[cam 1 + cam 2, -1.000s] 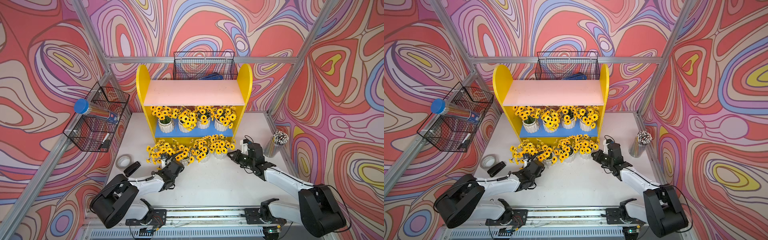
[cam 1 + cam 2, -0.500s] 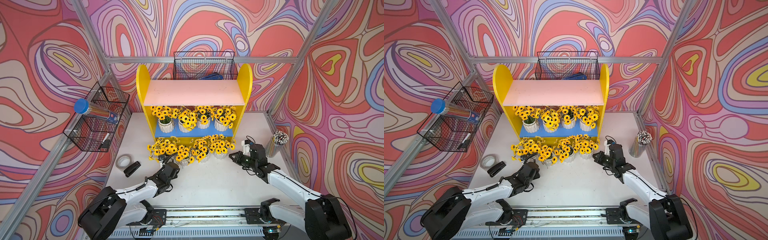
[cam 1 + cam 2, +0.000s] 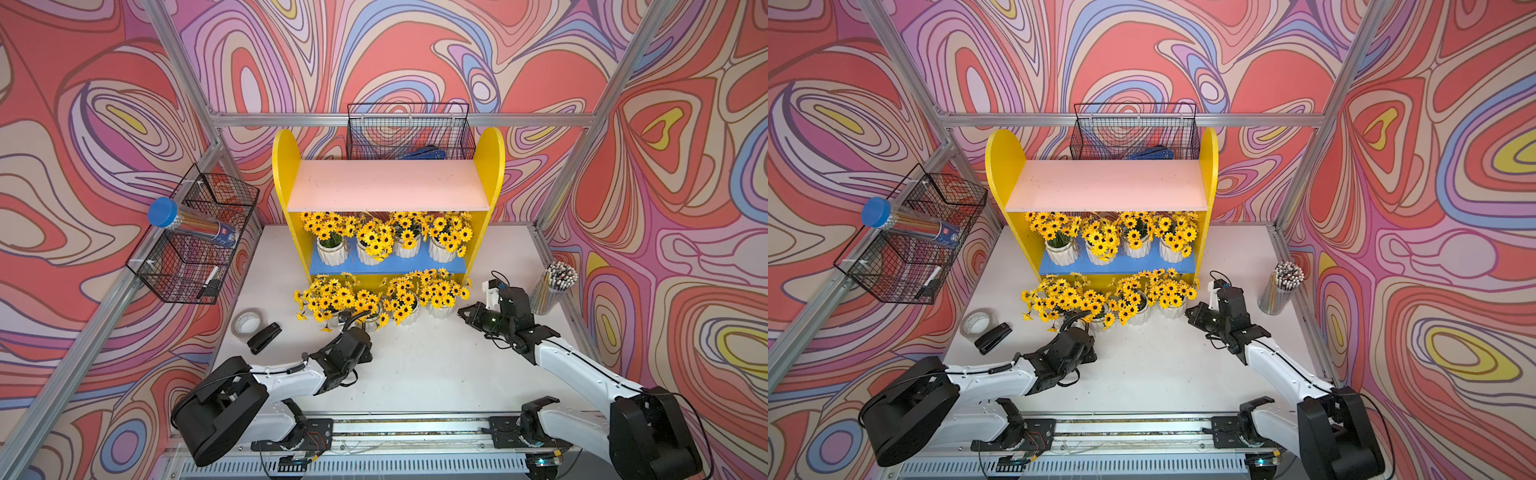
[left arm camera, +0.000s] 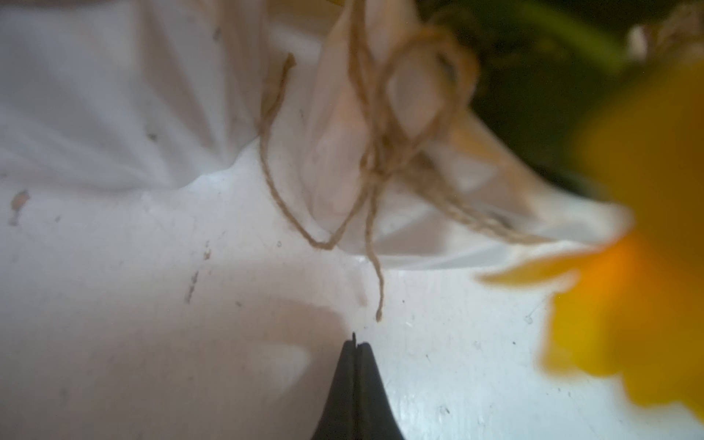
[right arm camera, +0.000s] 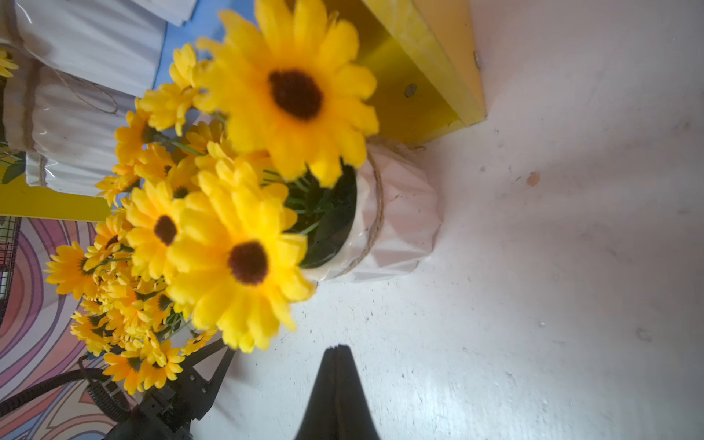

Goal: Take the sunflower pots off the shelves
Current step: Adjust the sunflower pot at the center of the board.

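1. Swirly pink and purple walls (image 3: 415, 62) are wrapping around a white table (image 3: 436, 374).
2. At the back of the table the shelves (image 3: 386, 185) are standing, with a pink board on top and a blue board (image 3: 386, 266) lower down.
3. Four sunflower pots (image 3: 330, 251) are sitting in a row on the blue board. Four more, the table pots (image 3: 440, 309), are standing on the table at the foot of the shelves. So I am guessing about half the job is done.
4. On the table, the left gripper (image 4: 356, 344) is lying low, just beside one of the table pots. Its jaws are pressing tight together and are holding nothing.
5. Over at the end of the row, the right gripper (image 3: 462, 311) is pointing at the last table pot and is not touching it. Its jaws are pressing together too, and are holding nothing.
6. I am thinking the next pot is coming from the blue board. To do it well, the jaws should be opening wide first. Then they should be closing around the white bumpy side of one pot, not the soft flowers. The pot should be going up only a little, then out from under the pink board, staying upright.
7. A loose string (image 4: 377, 160) is hanging from the pot near the left jaws. The jaws should not be catching on it.
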Robot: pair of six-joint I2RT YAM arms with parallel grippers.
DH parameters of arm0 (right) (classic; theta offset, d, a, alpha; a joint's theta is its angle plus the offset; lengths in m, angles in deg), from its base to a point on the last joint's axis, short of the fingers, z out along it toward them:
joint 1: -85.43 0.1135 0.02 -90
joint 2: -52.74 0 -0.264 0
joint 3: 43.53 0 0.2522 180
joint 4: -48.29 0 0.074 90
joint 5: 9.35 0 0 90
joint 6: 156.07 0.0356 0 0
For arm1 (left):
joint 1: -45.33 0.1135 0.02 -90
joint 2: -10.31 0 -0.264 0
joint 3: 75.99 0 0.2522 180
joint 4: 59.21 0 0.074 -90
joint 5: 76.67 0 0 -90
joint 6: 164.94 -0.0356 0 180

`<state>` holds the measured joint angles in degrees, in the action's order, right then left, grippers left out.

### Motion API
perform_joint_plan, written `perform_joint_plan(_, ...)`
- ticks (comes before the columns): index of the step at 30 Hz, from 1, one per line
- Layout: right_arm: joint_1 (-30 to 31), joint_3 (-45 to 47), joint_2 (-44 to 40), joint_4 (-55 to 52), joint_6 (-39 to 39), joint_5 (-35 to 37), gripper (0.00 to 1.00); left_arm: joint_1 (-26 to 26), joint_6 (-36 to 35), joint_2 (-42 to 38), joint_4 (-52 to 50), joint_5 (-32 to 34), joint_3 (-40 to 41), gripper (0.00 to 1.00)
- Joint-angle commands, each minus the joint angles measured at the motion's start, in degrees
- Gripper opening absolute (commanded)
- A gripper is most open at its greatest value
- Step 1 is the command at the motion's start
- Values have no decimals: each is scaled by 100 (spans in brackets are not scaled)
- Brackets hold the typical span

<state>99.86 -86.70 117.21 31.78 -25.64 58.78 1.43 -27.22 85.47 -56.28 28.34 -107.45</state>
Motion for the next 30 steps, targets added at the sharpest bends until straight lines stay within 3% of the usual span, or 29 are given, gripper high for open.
perform_joint_plan(1, 17, -163, -186, -225, -178, 38, 0, -22, -61, 206, 830, 149, -162, 0)
perform_joint_plan(12, 24, -300, -584, -645, -376, 156, 0, 152, -439, 1106, 1697, 638, -664, 0)
perform_joint_plan(18, 17, -407, -876, -1028, -523, 299, 0, 163, -340, 1039, 1834, 563, -513, 0)
perform_joint_plan(24, 24, -607, -888, -1118, -633, 308, 1, -143, -451, 176, 1106, 412, -219, 0)
perform_joint_plan(30, 31, -896, -1087, -1301, -919, 551, 4, -1132, -460, -1590, -941, 1206, -116, 9)
